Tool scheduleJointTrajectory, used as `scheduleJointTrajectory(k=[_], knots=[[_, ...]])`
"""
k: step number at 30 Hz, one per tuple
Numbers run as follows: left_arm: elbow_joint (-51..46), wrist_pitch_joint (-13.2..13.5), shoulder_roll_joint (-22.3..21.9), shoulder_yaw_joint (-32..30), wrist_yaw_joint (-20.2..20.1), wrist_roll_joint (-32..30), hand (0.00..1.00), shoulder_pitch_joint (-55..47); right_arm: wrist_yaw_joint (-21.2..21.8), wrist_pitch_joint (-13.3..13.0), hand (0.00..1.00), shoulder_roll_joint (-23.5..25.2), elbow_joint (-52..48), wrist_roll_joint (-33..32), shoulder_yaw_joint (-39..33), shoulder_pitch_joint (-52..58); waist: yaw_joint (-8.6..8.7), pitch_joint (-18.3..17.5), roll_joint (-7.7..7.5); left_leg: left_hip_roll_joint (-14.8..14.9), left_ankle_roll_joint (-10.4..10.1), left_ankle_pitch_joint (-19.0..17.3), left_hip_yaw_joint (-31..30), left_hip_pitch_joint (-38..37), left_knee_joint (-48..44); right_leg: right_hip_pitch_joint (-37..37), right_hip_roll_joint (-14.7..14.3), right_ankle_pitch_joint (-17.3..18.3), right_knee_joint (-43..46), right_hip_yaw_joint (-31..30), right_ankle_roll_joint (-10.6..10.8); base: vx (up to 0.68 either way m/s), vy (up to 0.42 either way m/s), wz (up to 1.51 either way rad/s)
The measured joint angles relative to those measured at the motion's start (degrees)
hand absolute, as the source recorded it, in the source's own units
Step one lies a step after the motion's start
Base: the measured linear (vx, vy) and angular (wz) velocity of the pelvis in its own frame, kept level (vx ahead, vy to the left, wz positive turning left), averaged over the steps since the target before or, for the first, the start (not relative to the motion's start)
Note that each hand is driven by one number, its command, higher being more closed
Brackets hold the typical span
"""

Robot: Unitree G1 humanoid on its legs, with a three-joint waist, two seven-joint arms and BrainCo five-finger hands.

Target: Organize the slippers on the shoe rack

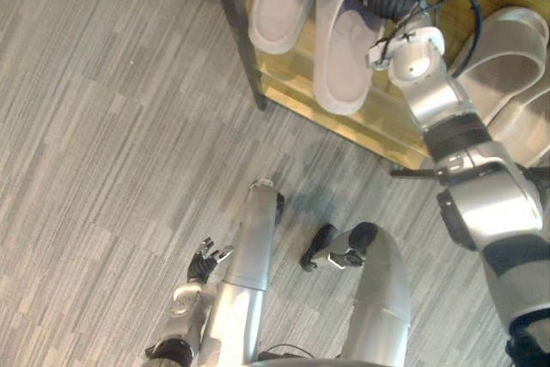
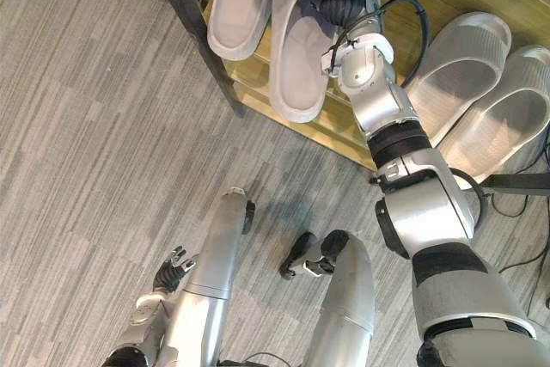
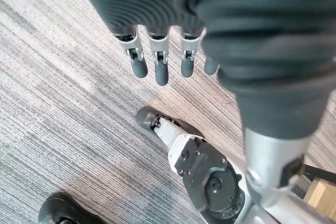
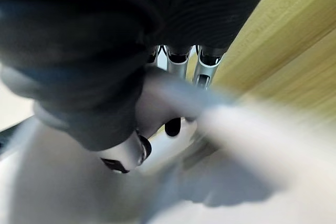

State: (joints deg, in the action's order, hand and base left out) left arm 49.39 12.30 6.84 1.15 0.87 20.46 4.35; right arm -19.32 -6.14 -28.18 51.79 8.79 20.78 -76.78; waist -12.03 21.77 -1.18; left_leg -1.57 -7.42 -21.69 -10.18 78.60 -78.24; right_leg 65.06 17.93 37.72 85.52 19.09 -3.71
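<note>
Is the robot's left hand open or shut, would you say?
Open: the left hand hangs with fingers straight above the floor, holding nothing.

The right arm consists of silver-grey cylindrical shells separated by black bands, ending in a white rounded wrist housing. The right hand is enclosed at back and wrist by a dark ribbed cover. The left arm is silver-grey. The left hand carries the same ribbed cover, with silver fingers ending in dark rounded tips.
</note>
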Motion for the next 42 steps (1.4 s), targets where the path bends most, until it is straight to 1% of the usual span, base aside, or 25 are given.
scheduleJointTrajectory(k=[4, 6, 7, 10, 17, 22, 24, 25, 27, 32, 35, 37, 39, 40, 41, 42], knots=[[0.21, 0.06, -0.1, 0.01, -0.01, 0.58, 0.0, 0.15, -0.68, 0.55, 0.0, -0.08, 3.41, -0.36, -0.03, -2.0, -0.44, -0.75, 0.04, -0.02, -0.39, 0.54, -0.38, 1.84, -0.01, 1.46, 0.17, 0.16, 0.33, 0.68, 0.15, 0.01, -0.026, 0.1], [0.14, 0.07, -0.13, -0.01, -0.02, 1.42, 0.0, 0.21, -1.14, 0.94, 0.0, -0.51, 3.92, -2.13, -0.1, -2.08, -0.69, -0.75, 0.04, -0.17, -0.55, 0.64, -0.72, 2.18, 0.03, 1.5, 0.53, 0.27, 0.4, 1.32, 0.05, 0.02, -0.009, 0.08], [0.16, 0.08, -0.13, -0.02, -0.02, 1.87, 0.0, 0.22, -1.39, 0.95, 0.0, -0.78, 3.98, -2.87, -0.14, -2.08, -0.71, -0.75, 0.04, -0.4, -0.6, 0.7, -0.66, 2.28, 0.04, 1.54, 0.96, 0.52, 0.6, 1.46, -0.4, 0.02, -0.006, 0.08], [0.17, 0.14, -0.15, -0.03, -0.03, 2.2, 0.0, 0.29, -1.51, 0.94, 0.0, -1.32, 4.23, -4.44, -0.18, -2.11, -0.73, -0.75, 0.04, -0.47, -0.69, 0.76, -0.69, 2.34, 0.21, 1.67, 1.02, 0.59, 0.66, 1.46, -0.36, 0.01, -0.004, 0.04], [0.96, 0.05, -0.15, -0.03, 0.01, 2.28, 0.0, 1.21, -1.58, 0.99, 0.0, -1.26, 5.5, -4.43, -0.18, -2.08, -0.64, -0.75, 0.04, -0.05, -0.74, 0.8, -0.41, 2.3, 0.28, 1.88, 0.93, 0.58, 0.65, 1.33, -0.37, 0.0, 0.0, 0.0], [1.02, -0.24, -0.26, -0.03, 0.02, 2.44, 0.0, 2.55, -2.82, 1.15, 0.0, -0.56, 5.06, -4.31, -0.91, -1.91, -0.37, -0.74, 0.04, 0.16, -0.73, 0.81, 0.05, 1.83, 0.37, 1.87, 0.86, 0.56, 0.65, 0.8, -0.39, 0.0, 0.001, -0.01], [1.05, -0.4, -0.32, -0.11, 0.07, 3.44, 0.0, 3.41, -4.9, 1.84, 0.0, 1.26, 0.99, -4.1, -5.32, -0.32, -0.2, -0.74, 0.04, 0.46, -0.67, 0.83, 0.8, 0.99, 0.91, 1.64, 0.77, 0.47, 0.35, 0.04, -0.49, 0.0, 0.0, -0.06], [1.05, -0.45, -0.34, -0.13, 0.09, 3.45, 0.0, 3.6, -5.33, 1.93, 0.0, 1.37, 0.01, -3.85, -5.56, 0.03, -0.19, -0.74, 0.04, 0.56, -0.65, 0.85, 0.88, 0.81, 1.06, 1.54, 0.72, 0.42, 0.19, 0.02, -0.55, 0.01, -0.008, -0.08], [0.79, -0.63, -0.37, -0.24, 0.07, 3.6, 0.0, 4.2, -6.87, 2.37, 0.0, 2.81, -4.61, -1.91, -8.56, 2.68, 0.1, -0.71, 0.04, 1.11, -0.64, 0.84, 1.09, -0.52, 1.62, 0.34, 0.23, 0.35, -0.61, -0.06, -0.6, 0.02, -0.019, -0.07], [0.77, -0.98, -0.73, -2.03, 0.12, 4.52, 0.0, 4.49, -8.75, 2.68, 0.0, 4.97, -10.98, -1.8, -12.63, 6.24, 0.52, -0.67, 0.01, 1.89, -0.65, 0.84, 1.71, -2.76, 3.38, -1.16, -0.45, -0.14, -2.31, -0.38, -0.46, 0.02, -0.026, -0.06], [0.8, -1.38, -0.89, -3.04, 0.29, 5.69, 0.0, 4.64, -9.64, 2.68, 0.0, 7.48, -16.32, -1.32, -16.24, 9.75, 1.17, -0.64, 0.02, 2.13, -0.7, 0.87, 1.72, -4.16, 4.43, -2.54, -0.96, -0.32, -3.54, -0.31, -0.34, 0.03, -0.021, 0.01], [0.79, -1.67, -1.05, -4.01, 0.26, 6.4, 0.0, 4.59, -10.07, 2.66, 0.0, 10.2, -19.33, -1.45, -18.35, 12.17, 1.79, -0.52, -0.04, 2.19, -0.7, 0.87, 1.81, -5.37, 5.32, -3.66, -1.08, -0.37, -4.41, -0.23, -0.24, 0.02, -0.012, 0.01], [0.8, -1.71, -1.08, -4.41, 0.28, 6.75, 0.0, 4.56, -10.12, 2.61, 0.0, 11.77, -20.11, -1.54, -18.48, 13.35, 1.99, -0.44, -0.04, 2.37, -0.69, 0.86, 1.83, -5.92, 5.55, -4.31, -1.28, -0.44, -4.86, -0.17, -0.08, 0.01, -0.006, -0.03], [0.71, -1.72, -1.06, -4.84, 0.31, 6.82, 0.0, 4.72, -10.06, 2.59, 0.0, 14.63, -21.75, -2.65, -18.5, 16.1, 2.21, -0.18, -0.1, 2.8, -0.68, 0.85, 1.88, -7.04, 6.13, -5.36, -1.85, -0.61, -5.77, -0.13, 0.23, 0.02, -0.011, -0.06], [0.7, -1.72, -1.05, -4.96, 0.31, 6.82, 0.0, 4.76, -10.05, 2.54, 0.0, 15.23, -22.02, -2.72, -18.48, 16.65, 2.23, -0.16, -0.12, 2.89, -0.68, 0.85, 1.88, -7.13, 6.25, -5.44, -1.97, -0.69, -5.91, -0.14, 0.4, 0.01, -0.009, -0.08], [0.71, -1.79, -1.09, -5.41, 0.31, 6.82, 0.0, 4.94, -9.95, 2.18, 0.0, 17.25, -22.13, -3.31, -18.48, 17.94, 2.41, 0.07, -0.12, 3.01, -0.68, 0.85, 1.97, -7.58, 6.51, -5.88, -2.02, -0.76, -6.17, -0.13, 0.55, 0.0, -0.003, -0.04]])
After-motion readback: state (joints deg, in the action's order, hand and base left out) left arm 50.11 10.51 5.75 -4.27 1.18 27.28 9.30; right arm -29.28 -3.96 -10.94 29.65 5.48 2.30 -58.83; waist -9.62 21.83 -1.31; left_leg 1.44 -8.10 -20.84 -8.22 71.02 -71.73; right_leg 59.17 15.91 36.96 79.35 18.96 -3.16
